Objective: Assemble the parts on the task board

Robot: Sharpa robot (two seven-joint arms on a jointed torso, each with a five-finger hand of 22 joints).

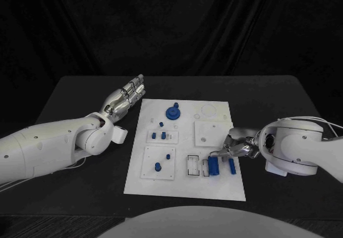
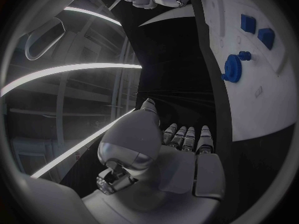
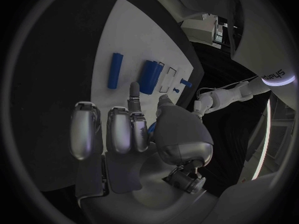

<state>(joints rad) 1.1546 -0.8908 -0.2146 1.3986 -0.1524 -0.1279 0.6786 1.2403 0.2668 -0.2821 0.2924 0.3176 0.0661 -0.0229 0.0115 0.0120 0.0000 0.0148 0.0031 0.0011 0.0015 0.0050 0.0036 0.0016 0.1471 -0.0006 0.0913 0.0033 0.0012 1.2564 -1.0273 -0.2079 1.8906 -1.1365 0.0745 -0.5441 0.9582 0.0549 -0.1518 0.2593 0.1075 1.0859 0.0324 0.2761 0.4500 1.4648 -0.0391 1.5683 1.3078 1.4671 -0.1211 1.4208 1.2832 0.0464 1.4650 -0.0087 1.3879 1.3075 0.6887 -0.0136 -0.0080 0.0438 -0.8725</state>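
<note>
The white task board lies in the middle of the table. On it are a blue gear, small blue pegs, a blue block and a blue rod. My right hand hovers at the board's right edge, just beyond the block and rod, fingers curled in, with nothing pinched between thumb and fingers. My left hand is open and flat beside the board's far left corner.
The black table has bare surface left and right of the board. Two blue blocks sit on the board in front of the gear. White recessed frames and a slotted fixture are on the board.
</note>
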